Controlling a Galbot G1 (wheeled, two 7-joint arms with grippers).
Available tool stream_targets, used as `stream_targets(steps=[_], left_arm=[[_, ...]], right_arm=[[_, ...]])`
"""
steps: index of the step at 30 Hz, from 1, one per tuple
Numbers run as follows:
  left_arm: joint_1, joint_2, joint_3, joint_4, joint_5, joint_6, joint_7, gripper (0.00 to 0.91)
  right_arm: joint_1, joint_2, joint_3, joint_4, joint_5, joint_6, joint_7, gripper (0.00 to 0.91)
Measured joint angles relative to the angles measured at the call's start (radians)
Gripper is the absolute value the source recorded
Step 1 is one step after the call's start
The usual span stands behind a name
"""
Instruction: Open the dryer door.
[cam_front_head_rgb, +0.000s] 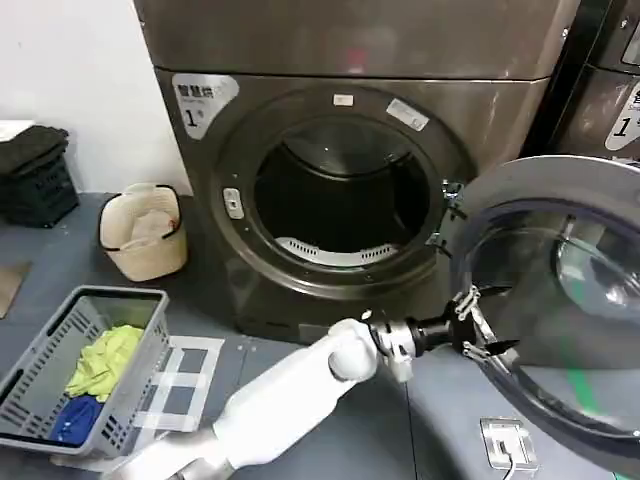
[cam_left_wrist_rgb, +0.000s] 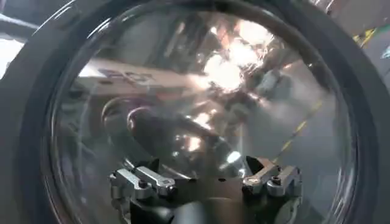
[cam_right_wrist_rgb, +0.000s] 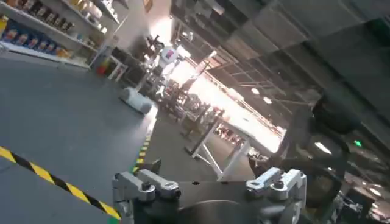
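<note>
At the far left, a dark crate (cam_front_head_rgb: 38, 185) stands against the white wall. Next to it, on the grey floor, there is a cream bucket-like basket (cam_front_head_rgb: 143, 234) with some pale cloth inside. In front of it, closer to the robot, a grey plastic laundry basket (cam_front_head_rgb: 85, 370) holds 2 pieces of clothing: a yellow-green one (cam_front_head_rgb: 107, 358) and a blue one (cam_front_head_rgb: 72, 418) lying below it, nearer the basket's front corner.

In the middle stands the dryer (cam_front_head_rgb: 350, 180), dark metallic, with a label showing 1 on its upper left corner. Its round opening is uncovered, and the drum (cam_front_head_rgb: 340, 190) inside looks dark, with nothing that I can make out in it.

The left arm reaches across from the lower left to the right. The left gripper (cam_front_head_rgb: 487, 322) has its fingers spread apart and is at the inner edge of the dryer door (cam_front_head_rgb: 560, 290); I cannot tell if it touches the rim. The door is swung wide open to the right side of the machine, hanging on its hinge (cam_front_head_rgb: 447, 212), with the grey inner face and clear bowl turned to the room. In the left wrist view the clear bowl (cam_left_wrist_rgb: 201, 109) is just ahead of the open fingers (cam_left_wrist_rgb: 143, 181).

In the right wrist view the right gripper (cam_right_wrist_rgb: 207, 185) also has its jaws wide, holding nothing, pointing to a large hall behind.

At the far right, a neighbouring machine (cam_front_head_rgb: 605, 90) is partly seen.
</note>
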Motion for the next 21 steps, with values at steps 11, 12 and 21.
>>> stream_targets(steps=[11, 12, 21], left_arm=[[0.006, -0.046, 0.007, 0.015, -0.002, 0.06, -0.027, 0.907], [0.008, -0.047, 0.007, 0.016, -0.003, 0.061, -0.028, 0.907], [0.014, -0.043, 0.007, -0.001, -0.032, 0.059, -0.027, 0.907]], right_arm=[[0.005, 0.005, -0.016, 0.027, 0.001, 0.003, -0.003, 0.907], [0.006, 0.005, -0.016, 0.029, 0.002, 0.002, -0.003, 0.907], [0.006, 0.002, -0.017, 0.03, 0.003, 0.002, -0.005, 0.907]])
